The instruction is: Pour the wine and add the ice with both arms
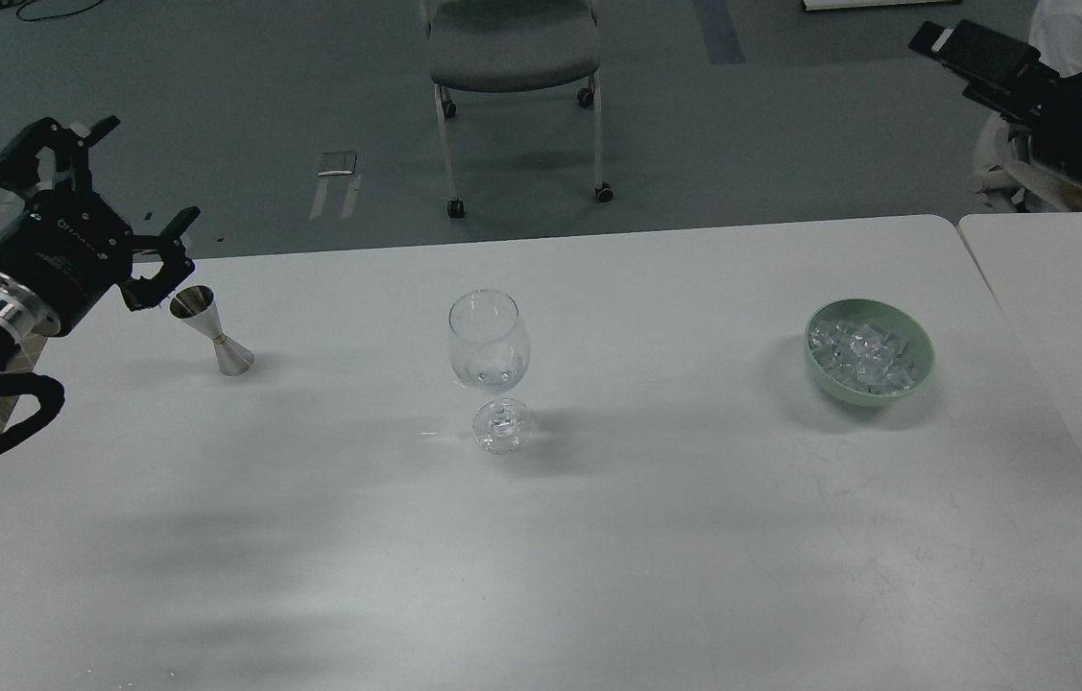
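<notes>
**Left claw spread beside the jigger, ice step at hand**

My left claw (132,240) hangs with its fingers apart at the far left of the table (598,537), just beside the steel jigger (211,329), gripping nothing. My right claw (958,43) is raised at the far right; I cannot tell its fingers apart. The wine glass (489,344) stands mid-table with nothing in its bowl. The ice (862,350) sits in the green bowl (915,379), well right of the glass. I judge the ice step comes next: the right claw must descend to that bowl and pinch one slippery cube.
</notes>
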`<action>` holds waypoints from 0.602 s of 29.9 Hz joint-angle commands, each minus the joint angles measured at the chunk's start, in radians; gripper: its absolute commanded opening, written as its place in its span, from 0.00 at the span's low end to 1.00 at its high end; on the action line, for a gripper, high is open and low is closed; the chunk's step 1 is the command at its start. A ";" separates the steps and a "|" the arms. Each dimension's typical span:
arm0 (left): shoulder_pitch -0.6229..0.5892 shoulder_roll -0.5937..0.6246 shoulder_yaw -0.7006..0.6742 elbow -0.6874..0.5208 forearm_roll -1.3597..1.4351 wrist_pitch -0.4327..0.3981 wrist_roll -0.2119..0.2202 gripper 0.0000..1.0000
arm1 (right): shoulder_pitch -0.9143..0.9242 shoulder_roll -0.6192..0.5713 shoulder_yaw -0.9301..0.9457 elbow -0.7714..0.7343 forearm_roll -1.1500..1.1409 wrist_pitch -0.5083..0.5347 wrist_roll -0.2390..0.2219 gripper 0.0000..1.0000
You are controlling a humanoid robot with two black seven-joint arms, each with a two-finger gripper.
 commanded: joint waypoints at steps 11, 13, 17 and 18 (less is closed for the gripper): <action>0.000 -0.018 0.003 -0.024 -0.001 0.002 0.001 0.98 | 0.109 -0.017 -0.484 -0.037 -0.345 -0.006 -0.013 0.98; 0.003 -0.018 0.001 -0.024 -0.001 0.002 0.001 0.98 | 0.106 -0.014 -0.505 -0.050 -0.354 -0.006 -0.016 0.97; 0.003 -0.024 0.001 -0.026 0.000 0.005 0.001 0.98 | 0.103 0.017 -0.553 -0.115 -0.360 -0.008 -0.024 0.70; 0.003 -0.024 0.000 -0.024 0.000 0.005 0.001 0.98 | 0.103 0.024 -0.562 -0.128 -0.360 -0.009 -0.028 0.64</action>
